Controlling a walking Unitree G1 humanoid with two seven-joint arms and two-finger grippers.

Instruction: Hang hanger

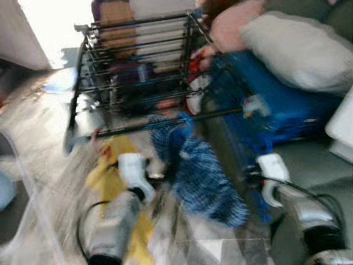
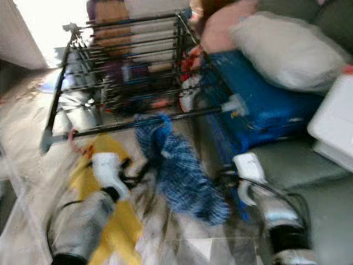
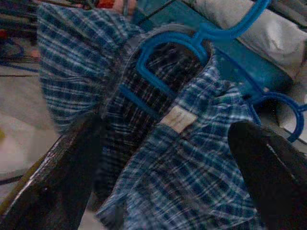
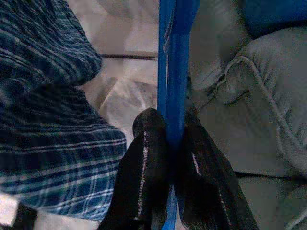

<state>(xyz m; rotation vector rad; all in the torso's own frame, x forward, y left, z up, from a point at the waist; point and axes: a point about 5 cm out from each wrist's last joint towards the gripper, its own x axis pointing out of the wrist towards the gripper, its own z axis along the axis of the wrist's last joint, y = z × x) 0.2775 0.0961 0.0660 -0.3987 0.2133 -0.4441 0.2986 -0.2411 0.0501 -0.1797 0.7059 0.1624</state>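
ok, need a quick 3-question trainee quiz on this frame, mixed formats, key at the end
1. True or false: the right gripper has its fingers clamped on a bar of the blue hanger.

2. Multiple choice: how do the left gripper's fingers stand?
A. Shut on the yellow cloth
B. Spread open, with the plaid shirt between them
C. Clamped on the rack's front bar

3. Fill in: on the black drying rack, the hanger's hook sits at the ____ bar.

Key: 1 true; 2 B; 3 front. The head views are blurred, so whether the hook is fully over that bar cannot be told.
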